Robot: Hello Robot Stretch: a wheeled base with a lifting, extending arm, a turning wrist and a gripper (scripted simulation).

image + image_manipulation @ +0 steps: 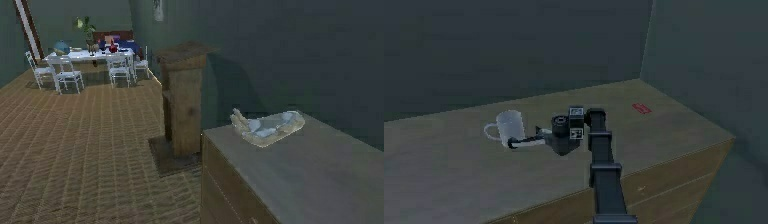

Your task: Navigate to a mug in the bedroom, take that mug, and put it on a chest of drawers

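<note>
A white mug [508,127] stands upright on the wooden top of a chest of drawers [444,170], its handle to the arm side view's left. The gripper [520,143] reaches in from the right at the end of the dark arm [604,172], its fingers by the mug's lower right side. With the mug resting on the top, I cannot tell whether the gripper holds anything. In the forward view the chest of drawers [310,175] fills the lower right corner.
A beige and whitish-blue thing [266,127] lies on the chest top, and a small red thing [642,109] lies near the wall. A tall narrow wooden stand [184,95] rises beside the chest. Far off stand a dining table [90,57], white chairs [68,75] and a plant [88,30]. Patterned floor lies between.
</note>
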